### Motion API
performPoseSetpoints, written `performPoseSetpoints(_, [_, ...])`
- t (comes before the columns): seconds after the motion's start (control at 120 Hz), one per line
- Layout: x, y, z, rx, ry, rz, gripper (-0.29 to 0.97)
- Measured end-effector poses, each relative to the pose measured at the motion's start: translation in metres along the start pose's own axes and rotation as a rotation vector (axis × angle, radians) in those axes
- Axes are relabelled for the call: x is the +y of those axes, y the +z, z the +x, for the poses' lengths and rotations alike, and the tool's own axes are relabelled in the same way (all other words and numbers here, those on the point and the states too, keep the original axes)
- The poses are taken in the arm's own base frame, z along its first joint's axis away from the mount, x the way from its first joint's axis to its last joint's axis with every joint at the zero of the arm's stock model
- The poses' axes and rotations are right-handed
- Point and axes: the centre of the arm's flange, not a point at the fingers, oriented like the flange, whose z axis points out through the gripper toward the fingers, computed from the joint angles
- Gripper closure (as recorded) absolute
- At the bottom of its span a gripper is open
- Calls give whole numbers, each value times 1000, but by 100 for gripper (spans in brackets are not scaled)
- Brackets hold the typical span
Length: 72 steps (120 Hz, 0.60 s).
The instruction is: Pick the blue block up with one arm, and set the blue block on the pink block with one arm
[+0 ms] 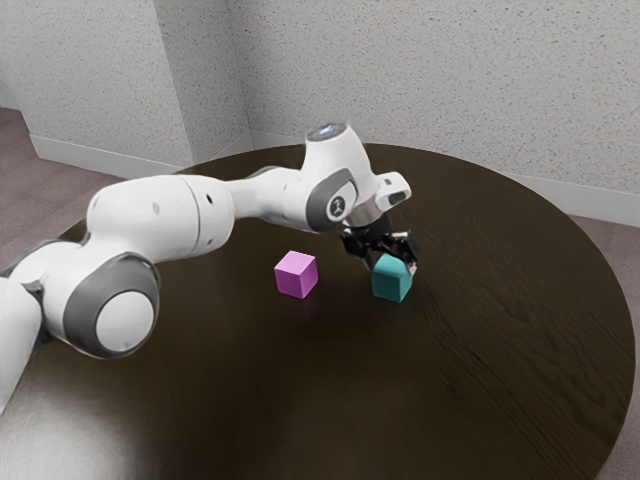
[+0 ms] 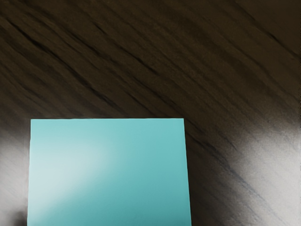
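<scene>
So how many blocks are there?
2. The pink block sits alone; the blue block is toward the exterior view's right of it, under the gripper. The arm might hide more.

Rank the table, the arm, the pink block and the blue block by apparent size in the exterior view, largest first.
1. table
2. arm
3. pink block and blue block: they look about alike, so I leave them unranked.

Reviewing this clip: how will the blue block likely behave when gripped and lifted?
The blue block looks like a rigid, flat-faced cube, so it should probably neither roll nor tip easily. Its smooth top shows a sheen in the wrist view, so it may be slightly slippery.
</scene>
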Motion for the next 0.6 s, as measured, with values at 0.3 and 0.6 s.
performPoseSetpoints(0.3, [-5,22,-12,-6,-34,5,0])
performPoseSetpoints(0.6, [-3,10,-3,34,-33,0,0])
